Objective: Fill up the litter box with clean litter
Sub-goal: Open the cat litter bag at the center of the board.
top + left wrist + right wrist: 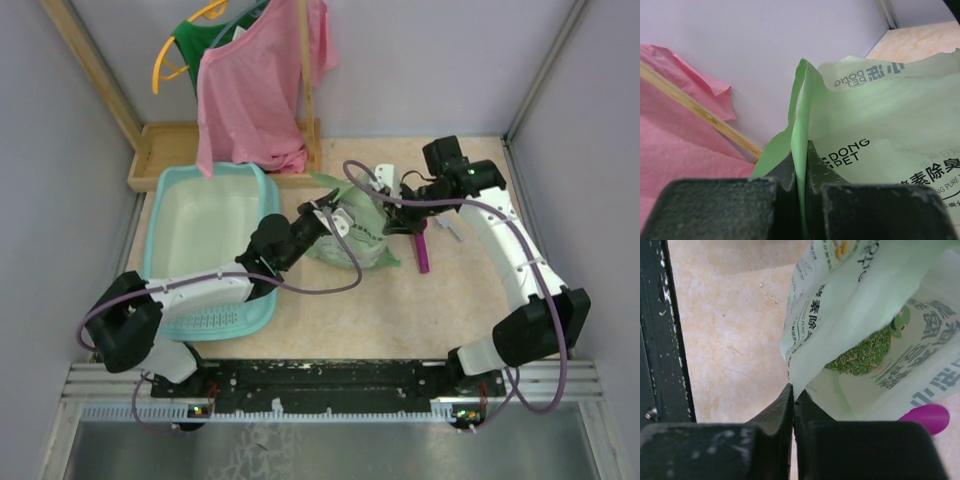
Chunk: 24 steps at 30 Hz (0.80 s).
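The light-teal litter box [170, 190] lies at the left of the table, its pale base bare and its grille strip at the near end. A pale green printed bag [358, 235] stands just right of it. My left gripper [327, 215] is shut on the bag's left edge [799, 125]. My right gripper [398, 205] is shut on the bag's right edge [802, 375]. Inside the open bag, the clean litter [860, 357] shows as a green grainy heap. The bag's printed side also shows in the left wrist view [880, 145].
A magenta scoop [423, 248] lies right of the bag; its end shows in the right wrist view [927, 416]. A wooden tray [160, 150] with a wooden post and a pink garment [255, 90] stands behind the litter box. Grey walls close in both sides.
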Tool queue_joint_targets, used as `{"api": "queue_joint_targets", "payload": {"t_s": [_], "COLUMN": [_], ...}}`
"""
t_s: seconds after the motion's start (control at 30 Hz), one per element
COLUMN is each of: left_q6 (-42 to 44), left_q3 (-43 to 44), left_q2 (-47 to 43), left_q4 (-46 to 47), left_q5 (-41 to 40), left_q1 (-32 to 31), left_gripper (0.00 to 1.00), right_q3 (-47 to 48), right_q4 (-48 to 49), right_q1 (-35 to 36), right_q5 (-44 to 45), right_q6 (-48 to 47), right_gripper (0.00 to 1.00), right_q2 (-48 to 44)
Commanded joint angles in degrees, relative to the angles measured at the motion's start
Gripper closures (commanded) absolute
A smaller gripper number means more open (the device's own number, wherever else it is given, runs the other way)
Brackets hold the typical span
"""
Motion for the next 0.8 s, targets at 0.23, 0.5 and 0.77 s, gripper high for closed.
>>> {"api": "queue_joint_targets", "payload": {"t_s": [0.23, 0.5, 0.77], "left_q6": [-1.04, -4.59, -6.49], "left_q3": [-7.16, -10.75, -11.45], "left_q2": [-14.22, -17.66, -17.09], "left_q4": [19.47, 18.63, 18.24], "left_q5": [-6.32, -6.13, -2.68], "left_q1": [0.25, -0.59, -1.16], "left_gripper": [1.0, 1.0, 1.0], "right_q3": [-3.7, 5.08, 4.63], "right_q4": [29.56, 23.77, 22.28], "right_q1": [-0.11, -0.28, -0.3], "right_q5": [18.22, 14.07, 9.54], "right_q6": [30.82, 34.69, 35.11], "right_gripper": [0.66, 0.65, 0.64], "right_q2": [-10.14, -2.34, -0.24]}}
